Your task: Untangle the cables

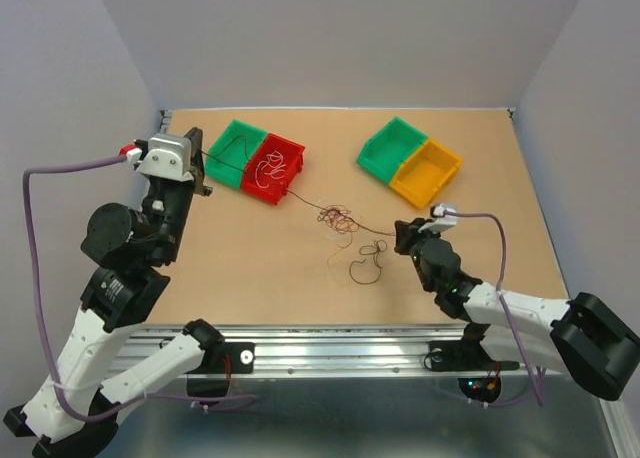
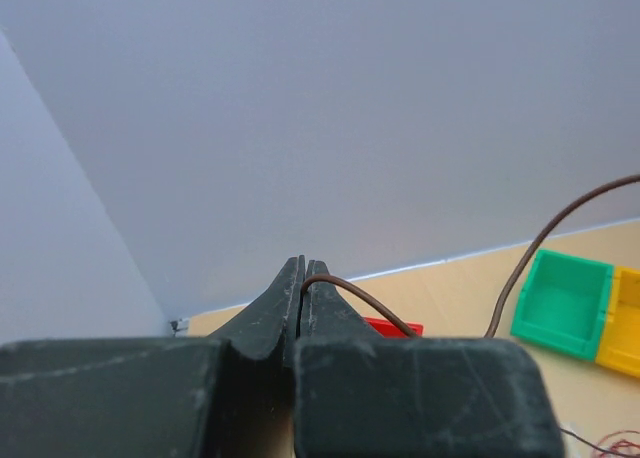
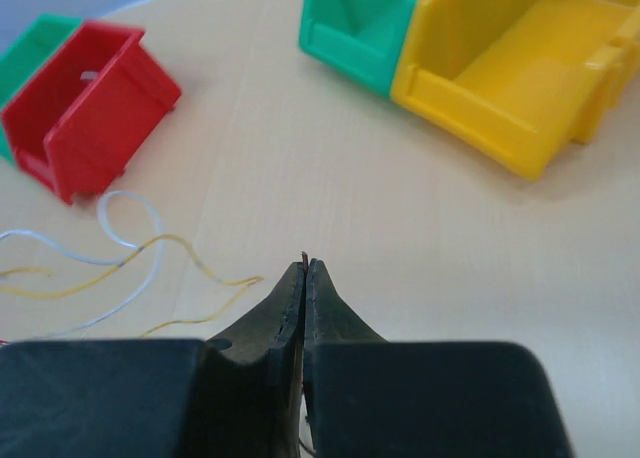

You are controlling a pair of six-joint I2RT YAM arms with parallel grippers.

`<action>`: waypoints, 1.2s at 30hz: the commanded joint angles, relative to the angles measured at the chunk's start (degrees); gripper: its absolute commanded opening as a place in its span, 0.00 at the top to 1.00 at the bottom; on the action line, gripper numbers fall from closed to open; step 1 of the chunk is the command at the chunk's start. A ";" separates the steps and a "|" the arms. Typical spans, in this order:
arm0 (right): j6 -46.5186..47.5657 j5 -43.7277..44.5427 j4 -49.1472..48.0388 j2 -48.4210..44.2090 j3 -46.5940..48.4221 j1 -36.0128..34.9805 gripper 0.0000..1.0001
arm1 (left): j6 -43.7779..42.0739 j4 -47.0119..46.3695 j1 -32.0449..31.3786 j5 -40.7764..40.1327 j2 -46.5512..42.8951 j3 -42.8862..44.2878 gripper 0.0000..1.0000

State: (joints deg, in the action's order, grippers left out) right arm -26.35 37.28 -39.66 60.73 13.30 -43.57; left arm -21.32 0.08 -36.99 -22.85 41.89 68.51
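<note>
The cables are a small reddish-brown knotted clump [image 1: 337, 219] on the table's middle, with dark loose loops [image 1: 368, 263] just in front of it. My left gripper [image 1: 201, 164] is raised by the left bins and shut on a thin brown wire [image 2: 352, 294] that stretches towards the clump. My right gripper [image 1: 404, 235] is low, right of the clump, and shut on a brown wire end [image 3: 305, 257] that pokes out between its tips. White and yellow strands [image 3: 128, 250] lie on the table to its left.
A green bin [image 1: 232, 150] and a red bin [image 1: 277, 168] holding whitish wires stand at the back left. A green bin [image 1: 391, 148] and a yellow bin [image 1: 428, 170] stand at the back right. The table's metal front rail [image 1: 330, 350] runs along the near edge.
</note>
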 commanded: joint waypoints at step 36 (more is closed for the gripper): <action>-2.66 -13.37 35.09 23.49 24.14 -0.02 0.89 | 4.71 -6.14 -1.06 21.62 22.71 -16.48 1.00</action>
State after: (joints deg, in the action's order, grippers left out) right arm -28.51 21.71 -5.28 85.91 35.20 -43.55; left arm -16.80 -1.87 -37.80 0.23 66.59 52.18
